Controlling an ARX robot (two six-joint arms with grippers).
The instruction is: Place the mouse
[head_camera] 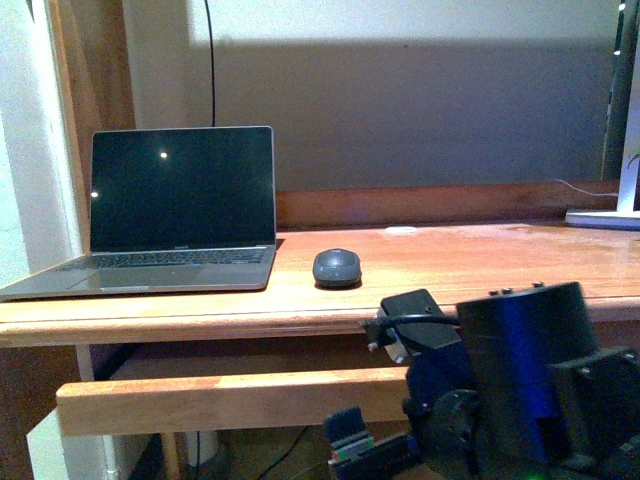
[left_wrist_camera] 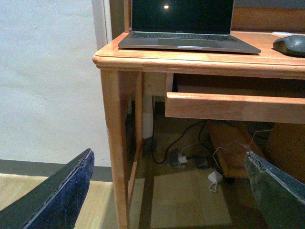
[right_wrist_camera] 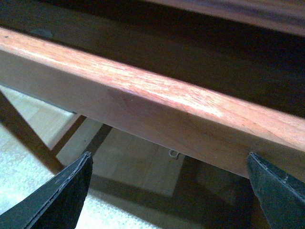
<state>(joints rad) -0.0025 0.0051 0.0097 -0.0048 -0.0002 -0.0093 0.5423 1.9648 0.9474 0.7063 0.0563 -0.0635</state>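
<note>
Your small dark grey oval mouse (head_camera: 337, 267) sits on the wooden desktop (head_camera: 480, 262) near its front edge, just beside the open grey laptop (head_camera: 170, 215), a sensible working spot. Neither gripper touches it. Your right gripper (right_wrist_camera: 167, 191) hangs below, fingers spread wide and empty under the pull-out wooden rail (right_wrist_camera: 143, 102). Your left gripper (left_wrist_camera: 171, 191) is low too, off the desk's front-left corner, fingers apart, holding nothing. Placement looks done.

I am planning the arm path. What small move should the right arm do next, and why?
Probably raise the right tool above the desk edge. It is open and empty, low beside the wooden rail, while the mouse sits on the desk, right of the laptop.
</note>
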